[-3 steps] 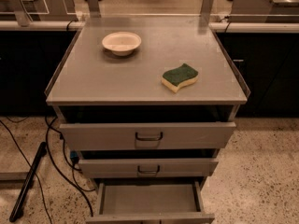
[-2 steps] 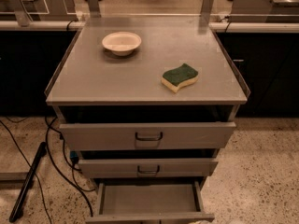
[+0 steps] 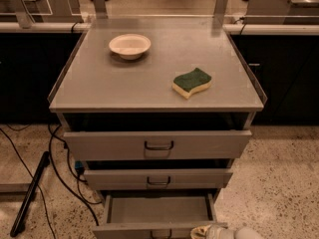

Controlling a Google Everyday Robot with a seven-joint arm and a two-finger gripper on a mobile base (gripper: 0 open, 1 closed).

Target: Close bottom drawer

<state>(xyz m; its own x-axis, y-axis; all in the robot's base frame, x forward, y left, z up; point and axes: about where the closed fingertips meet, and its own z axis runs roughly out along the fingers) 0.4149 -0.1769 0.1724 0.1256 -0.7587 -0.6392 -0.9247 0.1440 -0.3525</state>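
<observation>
The grey cabinet has three drawers. The bottom drawer [image 3: 158, 210] is pulled far out, and its shallow plain tray shows open and empty. Its low front [image 3: 124, 230] lies at the picture's lower edge, with a small dark loop handle [image 3: 160, 233] partly cut off. My gripper [image 3: 218, 231] shows as a pale rounded shape at the bottom edge, just right of the handle and close against the drawer front. I cannot tell whether it touches the front. The middle drawer [image 3: 158, 178] and the top drawer [image 3: 158, 144] stand slightly out.
A white bowl [image 3: 129, 46] and a green and yellow sponge [image 3: 192, 82] lie on the cabinet top [image 3: 149, 83]. Black cables [image 3: 62, 178] and a dark bar [image 3: 30, 195] lie on the speckled floor to the left. Dark cabinets flank both sides.
My gripper has come into view at the bottom edge beside the bottom drawer's front. The bottom drawer has moved in a little. The other drawers, bowl and sponge have not moved.
</observation>
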